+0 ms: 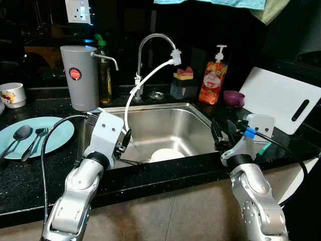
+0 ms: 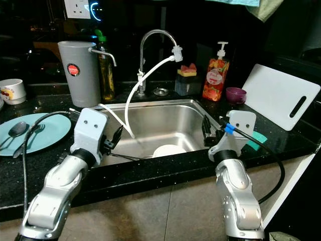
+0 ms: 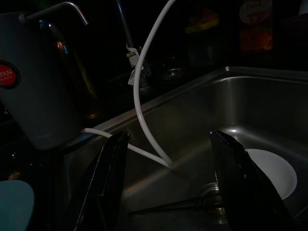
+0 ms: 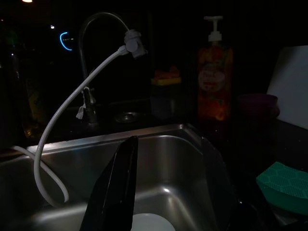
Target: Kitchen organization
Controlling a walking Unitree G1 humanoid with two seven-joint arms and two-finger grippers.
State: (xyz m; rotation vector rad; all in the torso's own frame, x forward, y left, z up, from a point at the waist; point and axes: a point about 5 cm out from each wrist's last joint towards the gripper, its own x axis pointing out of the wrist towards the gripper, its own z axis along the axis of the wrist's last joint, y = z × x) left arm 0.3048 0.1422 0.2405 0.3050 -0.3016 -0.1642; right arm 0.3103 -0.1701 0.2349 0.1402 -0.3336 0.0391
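A steel sink (image 1: 198, 111) lies straight ahead, with a white plate (image 1: 167, 154) on its bottom near the drain. A thin metal utensil (image 1: 134, 161) lies beside the plate. My left gripper (image 1: 126, 139) hangs over the sink's left front corner, open and holding nothing; in its wrist view the fingers (image 3: 113, 163) frame the hose and the drain. My right gripper (image 1: 224, 131) is at the sink's right front rim, also open and empty. On the left counter a teal plate (image 1: 55, 131) carries a spoon (image 1: 20, 134) and a fork (image 1: 36, 138).
A faucet (image 1: 150, 40) feeds a white hose (image 1: 131, 98) into the sink. Behind stand a grey jug (image 1: 79, 76), oil bottle (image 1: 105, 75), sponge holder (image 1: 183, 83), soap bottle (image 1: 213, 80), purple cup (image 1: 233, 98). A mug (image 1: 12, 94), white cutting board (image 1: 281, 98) and green sponge (image 2: 258, 136) flank them.
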